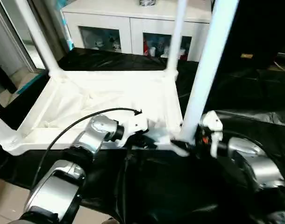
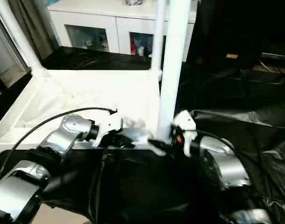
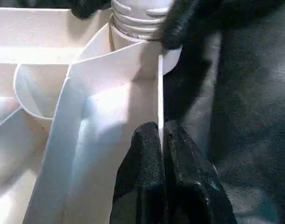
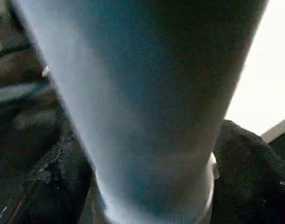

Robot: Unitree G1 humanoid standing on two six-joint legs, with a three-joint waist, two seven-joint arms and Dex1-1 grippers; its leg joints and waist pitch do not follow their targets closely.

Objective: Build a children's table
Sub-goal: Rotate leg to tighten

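Note:
The children's table (image 1: pixel 110 95) lies upside down on a black cloth, its white legs pointing up. My left gripper (image 3: pixel 161 128) is shut on the thin near rim (image 3: pixel 160 88) of the table, close to the near right corner; it also shows from the head as my left gripper (image 1: pixel 138 139). At that corner a thick white leg (image 1: pixel 203 70) stands in its socket, its ridged base (image 3: pixel 138 21) showing. My right gripper (image 1: pixel 182 145) is open, with a black finger (image 4: pixel 254 163) on each side of the leg's foot. Other legs rise at the far right (image 1: pixel 178 32), far left (image 1: pixel 37 37) and near left (image 1: pixel 0 127).
A white cabinet (image 1: pixel 133 18) with glass-fronted shelves stands behind the table. Crumpled black cloth (image 1: pixel 245 93) covers the floor to the right and in front. A black cable (image 1: pixel 72 125) loops over my left forearm. Pale floor (image 1: pixel 4 200) shows at the near left.

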